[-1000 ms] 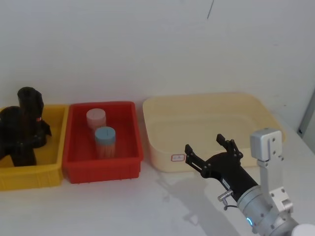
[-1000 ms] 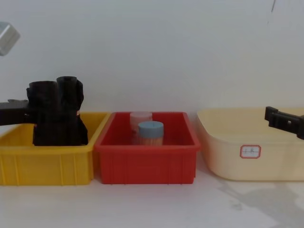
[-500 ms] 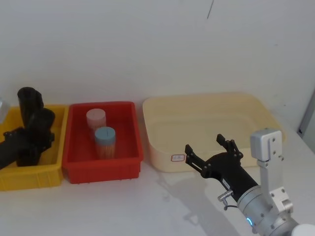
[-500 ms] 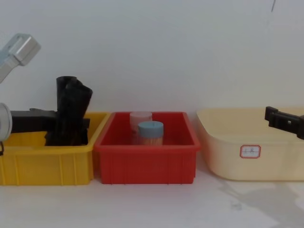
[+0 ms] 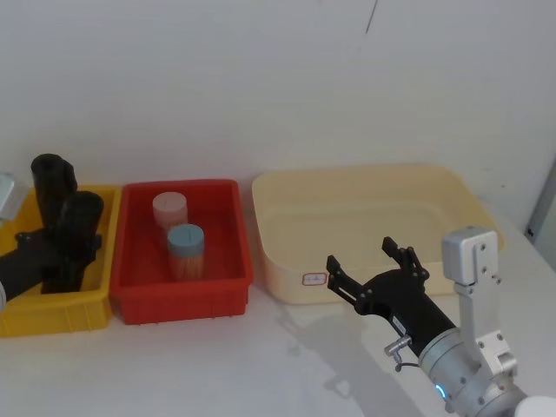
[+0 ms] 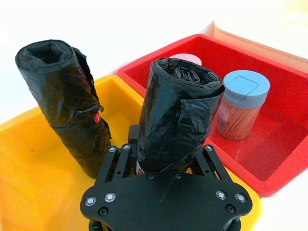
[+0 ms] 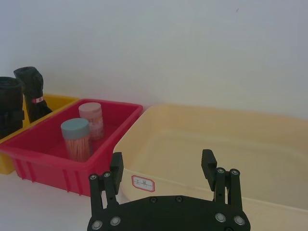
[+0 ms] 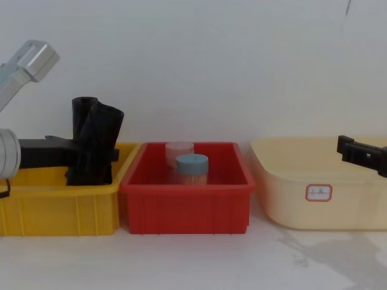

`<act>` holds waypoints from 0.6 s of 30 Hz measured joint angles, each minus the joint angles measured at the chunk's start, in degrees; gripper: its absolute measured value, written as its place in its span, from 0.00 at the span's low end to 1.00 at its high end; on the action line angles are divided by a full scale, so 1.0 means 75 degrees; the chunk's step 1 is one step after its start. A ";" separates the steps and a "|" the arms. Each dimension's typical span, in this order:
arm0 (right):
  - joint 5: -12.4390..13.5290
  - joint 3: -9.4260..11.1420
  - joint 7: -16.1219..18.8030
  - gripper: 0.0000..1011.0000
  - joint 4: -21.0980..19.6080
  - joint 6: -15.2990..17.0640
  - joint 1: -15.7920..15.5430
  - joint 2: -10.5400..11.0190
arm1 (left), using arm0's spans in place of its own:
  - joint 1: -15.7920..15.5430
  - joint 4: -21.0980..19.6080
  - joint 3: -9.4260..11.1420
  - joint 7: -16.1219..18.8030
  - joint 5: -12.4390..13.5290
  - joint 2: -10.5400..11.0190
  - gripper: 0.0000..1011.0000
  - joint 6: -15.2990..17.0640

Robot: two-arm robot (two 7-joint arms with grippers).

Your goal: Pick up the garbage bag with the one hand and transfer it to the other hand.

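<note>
At the yellow bin, the left gripper clenches its jaws low on the garbage bag, tilting it clear of the second roll; the right gripper hovers before the cream tub, jaws spread, likely for the handover.

Bright, even diffuse light, washed-out white wall, soft pale shadows on the tabletop

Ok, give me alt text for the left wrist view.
The left gripper clamps the garbage bag, a thick black roll, in a yellow bin, beside a second black roll. The neighbouring red bin holds a blue-lidded jar and a pink-lidded jar.
</note>
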 joint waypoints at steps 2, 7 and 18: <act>0.0000 0.0000 0.0000 0.99 0.0001 0.0000 0.0000 0.0000 | 0.0005 -0.0043 0.0029 0.0000 0.0002 0.0016 0.46 -0.0014; 0.0000 0.0000 0.0000 0.99 0.0000 0.0000 0.0000 0.0000 | -0.0003 -0.0113 0.0107 0.0000 0.0025 0.0046 0.43 -0.0031; 0.0000 0.0000 0.0000 0.99 0.0000 0.0000 0.0000 -0.0001 | -0.0098 -0.0292 0.0345 -0.0043 0.0189 0.0150 0.40 0.0017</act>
